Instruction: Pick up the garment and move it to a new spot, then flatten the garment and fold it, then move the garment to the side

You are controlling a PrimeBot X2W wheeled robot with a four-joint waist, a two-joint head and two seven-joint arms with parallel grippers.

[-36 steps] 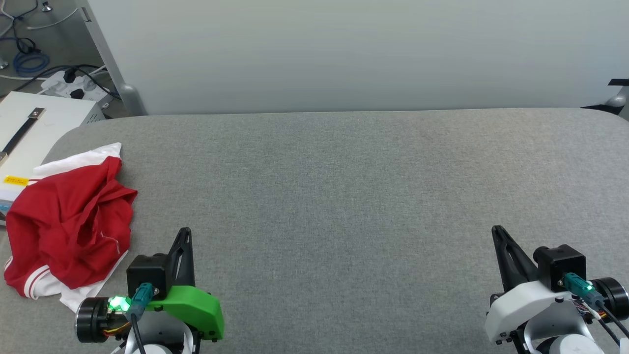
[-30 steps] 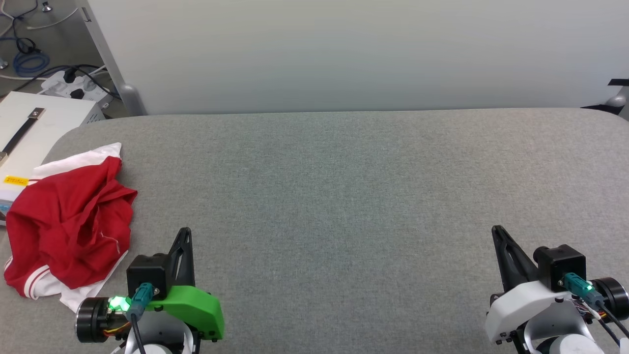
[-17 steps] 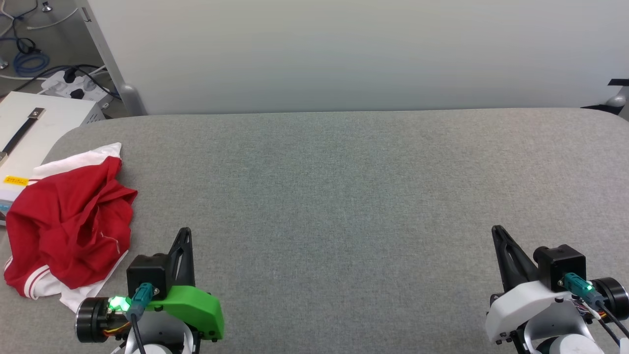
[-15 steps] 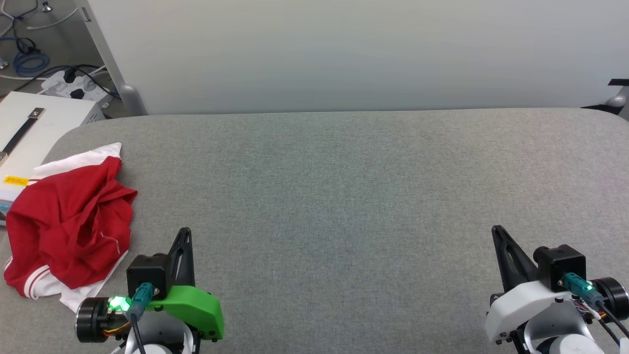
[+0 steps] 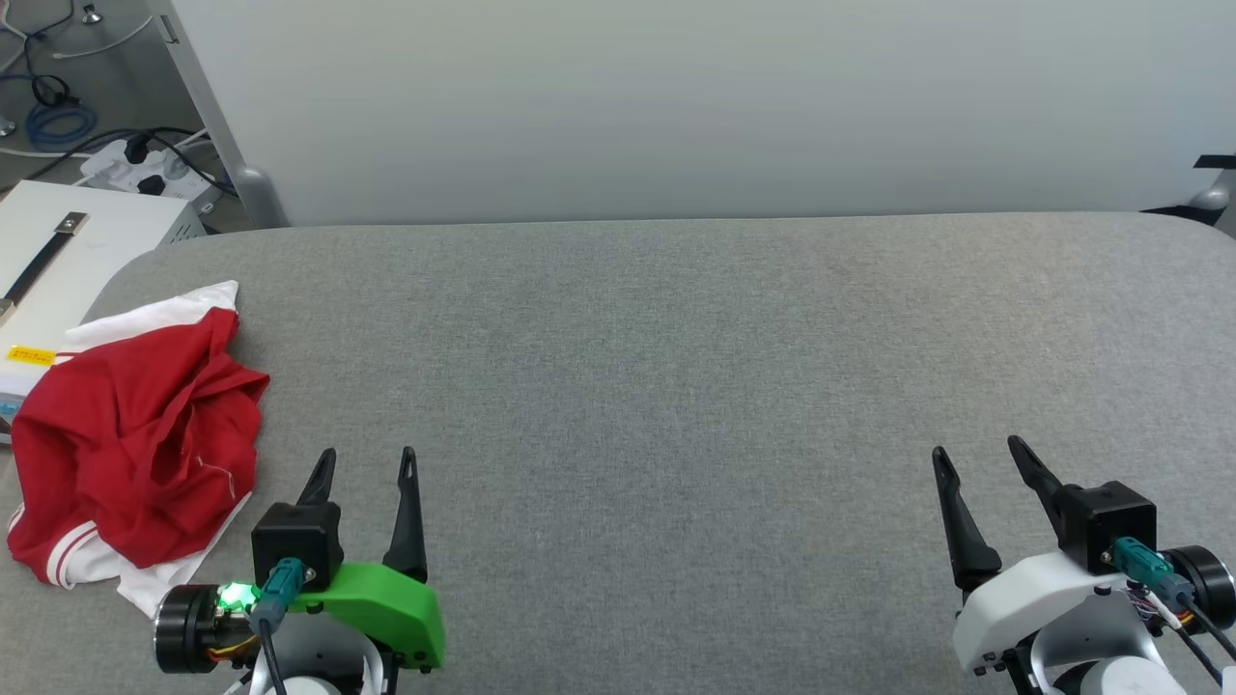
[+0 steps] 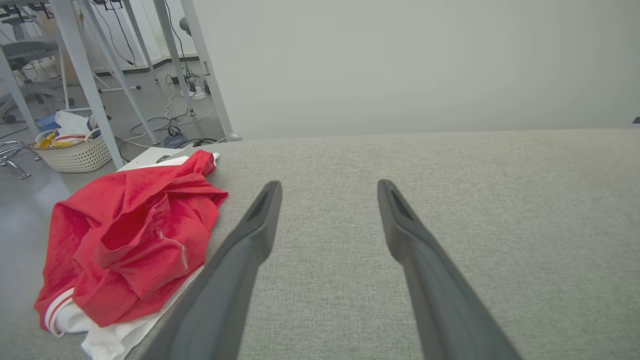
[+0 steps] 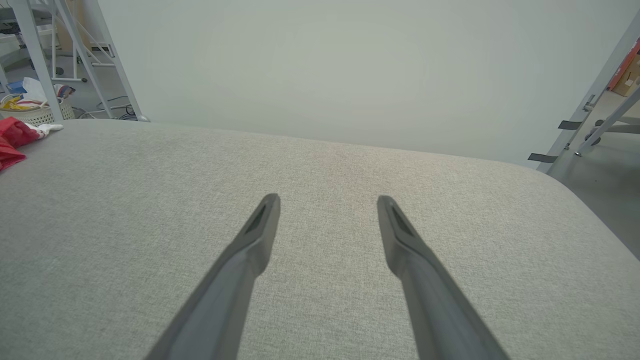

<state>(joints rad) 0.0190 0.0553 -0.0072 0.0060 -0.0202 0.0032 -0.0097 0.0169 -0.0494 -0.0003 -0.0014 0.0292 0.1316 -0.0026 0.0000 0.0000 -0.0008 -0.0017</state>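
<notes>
The garment (image 5: 135, 444), bright red with white parts and striped trim, lies crumpled at the left end of the grey table (image 5: 676, 367). In the left wrist view the garment (image 6: 130, 245) sits left of my fingers, apart from them. My left gripper (image 5: 368, 458) stands open near the front edge, just right of the cloth, with nothing between its fingers (image 6: 250, 240). My right gripper (image 5: 975, 454) is open too, far off at the front right over bare fabric. A red corner of the garment (image 7: 12, 140) peeks in at the left edge of the right wrist view.
A pale partition wall (image 5: 676, 106) runs behind the table. To the left stand a white box (image 5: 68, 251), a power strip with cables (image 5: 135, 164) and a white basket (image 6: 75, 152) on the floor. Metal frame legs (image 7: 590, 107) rise at the right.
Both grippers have opened; their fingers were together half a second ago and now stand apart. The garment and the arms stay where they were.
</notes>
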